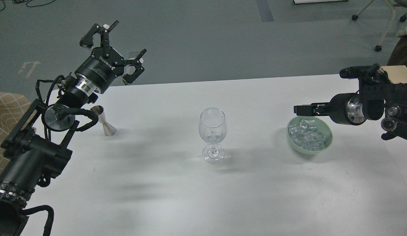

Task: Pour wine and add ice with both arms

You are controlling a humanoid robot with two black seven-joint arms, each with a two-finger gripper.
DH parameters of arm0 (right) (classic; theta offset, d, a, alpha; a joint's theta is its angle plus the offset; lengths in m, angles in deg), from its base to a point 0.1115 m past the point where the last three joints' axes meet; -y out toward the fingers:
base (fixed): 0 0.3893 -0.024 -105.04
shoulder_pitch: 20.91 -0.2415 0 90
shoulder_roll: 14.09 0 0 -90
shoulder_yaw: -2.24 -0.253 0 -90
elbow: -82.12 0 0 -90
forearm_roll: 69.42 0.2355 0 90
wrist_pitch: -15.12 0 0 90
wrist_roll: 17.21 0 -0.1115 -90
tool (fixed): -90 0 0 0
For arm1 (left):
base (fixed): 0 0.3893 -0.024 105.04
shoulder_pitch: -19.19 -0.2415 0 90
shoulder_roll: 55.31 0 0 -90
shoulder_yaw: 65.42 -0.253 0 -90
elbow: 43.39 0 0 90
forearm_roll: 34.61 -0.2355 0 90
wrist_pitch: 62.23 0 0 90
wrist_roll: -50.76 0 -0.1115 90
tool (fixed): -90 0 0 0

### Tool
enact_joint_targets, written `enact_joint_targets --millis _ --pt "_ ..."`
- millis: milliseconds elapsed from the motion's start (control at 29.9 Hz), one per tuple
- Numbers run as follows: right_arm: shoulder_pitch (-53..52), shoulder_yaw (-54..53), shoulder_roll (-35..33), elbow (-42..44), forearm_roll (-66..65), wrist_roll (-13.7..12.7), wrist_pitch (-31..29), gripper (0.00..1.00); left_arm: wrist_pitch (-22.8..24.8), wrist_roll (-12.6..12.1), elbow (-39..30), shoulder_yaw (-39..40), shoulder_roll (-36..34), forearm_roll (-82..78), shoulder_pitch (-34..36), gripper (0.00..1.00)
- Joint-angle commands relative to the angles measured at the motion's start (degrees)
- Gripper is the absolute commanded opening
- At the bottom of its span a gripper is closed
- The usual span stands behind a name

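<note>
Ice (309, 133) heaps in a green bowl (325, 143) on the worktop (177, 196), right of the wine glass (212, 134): slick cubes, probably best pinched across flat faces. Left jaws (115, 46) are spread, empty; the right jaws' (301, 110) state I cannot tell.

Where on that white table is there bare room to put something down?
The white table is bare across the whole near half, in front of the clear wine glass. Open patches also lie between the glass and the small steel jigger, and between the glass and the pale green bowl of ice cubes. The right gripper crowds the bowl.
</note>
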Motion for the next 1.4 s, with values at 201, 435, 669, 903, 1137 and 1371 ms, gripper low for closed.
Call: enact_joint_targets --millis 201,435,669,903,1137,1371 --pt "1.85 0.23 -0.93 -1.06 -5.16 5.97 -0.09 0.98 0.00 0.00 0.01 0.00 -0.09 0.00 -0.03 0.98" --pt "2.82 0.84 -1.02 -0.45 -6.14 7.64 -0.09 0.98 0.00 0.00 -0.08 0.00 0.17 0.00 -0.03 0.98" --pt "3.61 0.85 -0.93 -0.09 -6.49 7.64 -0.09 0.96 0.00 0.00 0.01 0.00 0.52 0.00 -0.03 0.98" --pt "4.75 0.85 -0.58 0.26 -6.84 7.64 0.00 0.82 0.00 0.00 -0.08 0.09 0.43 0.00 -0.03 0.98" --pt "6.16 0.85 -0.05 1.40 -9.21 7.55 0.35 0.82 0.00 0.00 -0.08 0.09 0.43 0.00 -0.03 0.98" --pt "7.21 0.85 0.65 2.28 -9.39 7.55 0.53 0.82 0.00 0.00 0.01 0.09 0.52 0.00 -0.03 0.98"
